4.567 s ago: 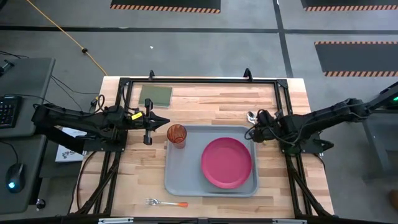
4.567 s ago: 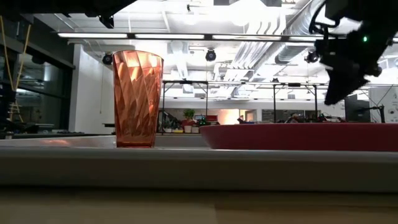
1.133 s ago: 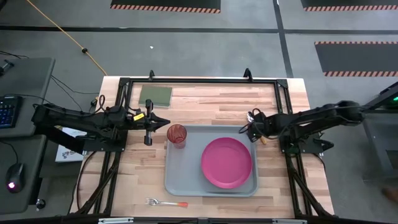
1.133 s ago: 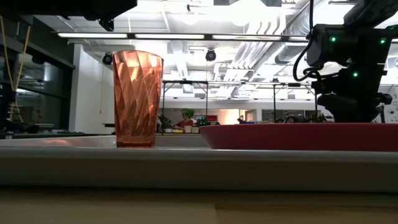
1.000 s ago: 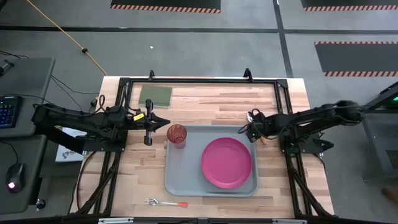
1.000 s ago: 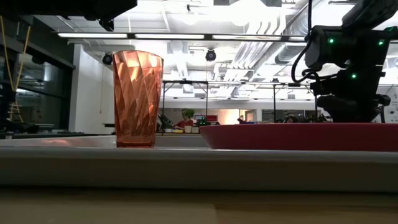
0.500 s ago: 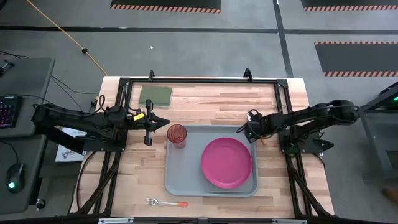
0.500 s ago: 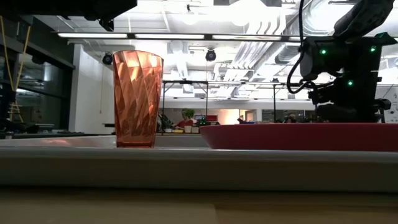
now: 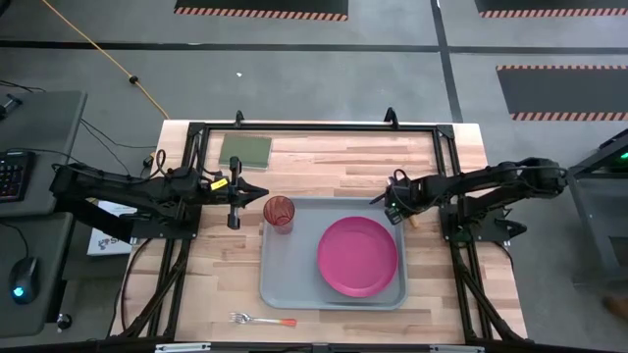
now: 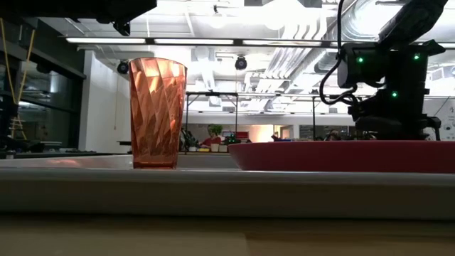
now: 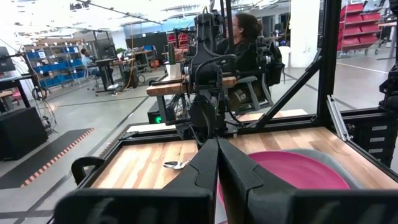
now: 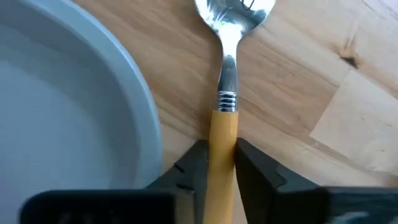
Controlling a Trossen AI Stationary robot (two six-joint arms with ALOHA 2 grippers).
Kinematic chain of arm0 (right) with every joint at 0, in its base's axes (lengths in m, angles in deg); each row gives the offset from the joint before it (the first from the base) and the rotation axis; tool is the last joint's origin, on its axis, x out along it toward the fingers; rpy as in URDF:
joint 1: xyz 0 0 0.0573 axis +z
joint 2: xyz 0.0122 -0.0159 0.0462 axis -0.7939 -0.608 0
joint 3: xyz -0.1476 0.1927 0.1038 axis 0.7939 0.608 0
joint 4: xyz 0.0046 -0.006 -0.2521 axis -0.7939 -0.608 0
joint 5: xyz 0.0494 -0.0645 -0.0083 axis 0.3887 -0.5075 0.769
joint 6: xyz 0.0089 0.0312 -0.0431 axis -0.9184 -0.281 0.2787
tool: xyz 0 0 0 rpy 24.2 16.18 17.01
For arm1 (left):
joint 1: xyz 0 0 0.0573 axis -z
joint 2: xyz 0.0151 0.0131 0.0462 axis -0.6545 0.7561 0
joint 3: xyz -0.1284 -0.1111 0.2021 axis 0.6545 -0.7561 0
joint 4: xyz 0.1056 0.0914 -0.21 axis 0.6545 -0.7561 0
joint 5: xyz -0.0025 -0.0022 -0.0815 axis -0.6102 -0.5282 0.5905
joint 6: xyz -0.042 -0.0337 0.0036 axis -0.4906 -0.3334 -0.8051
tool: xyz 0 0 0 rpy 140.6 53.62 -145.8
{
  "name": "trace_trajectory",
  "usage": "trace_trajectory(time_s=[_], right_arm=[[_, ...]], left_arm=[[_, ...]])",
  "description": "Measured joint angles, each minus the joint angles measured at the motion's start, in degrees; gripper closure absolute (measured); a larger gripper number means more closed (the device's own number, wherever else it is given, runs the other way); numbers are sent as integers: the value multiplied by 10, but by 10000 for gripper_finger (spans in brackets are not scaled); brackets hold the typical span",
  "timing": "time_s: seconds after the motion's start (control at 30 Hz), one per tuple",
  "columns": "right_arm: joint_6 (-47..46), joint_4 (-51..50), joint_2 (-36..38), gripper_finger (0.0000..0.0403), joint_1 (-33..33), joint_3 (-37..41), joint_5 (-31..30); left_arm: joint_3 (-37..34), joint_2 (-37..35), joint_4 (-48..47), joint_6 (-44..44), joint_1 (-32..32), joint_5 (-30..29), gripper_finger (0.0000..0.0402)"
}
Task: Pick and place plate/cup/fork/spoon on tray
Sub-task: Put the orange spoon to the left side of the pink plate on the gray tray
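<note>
As right gripper lowered, fingers pinch spoon.

Right hand pinched low over table; left hand closed, idle.

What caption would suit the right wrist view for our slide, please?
Right gripper closed on the spoon's orange handle, on the wooden table beside the grey-blue tray's rim.
</note>
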Motion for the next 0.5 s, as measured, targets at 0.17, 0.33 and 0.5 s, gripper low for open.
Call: trace_trajectory(time_s=[0.17, 0.33, 0.5], right_arm=[[3, -3, -1, 374, 0, 1, -17], [13, -5, 12, 366, -1, 2, -23], [11, -33, 60, 368, -2, 5, -47]], left_arm=[[0, 0, 0, 0, 0, 0, 398], [0, 0, 0, 0, 0, 0, 398], [0, 0, 0, 0, 0, 0, 398]])
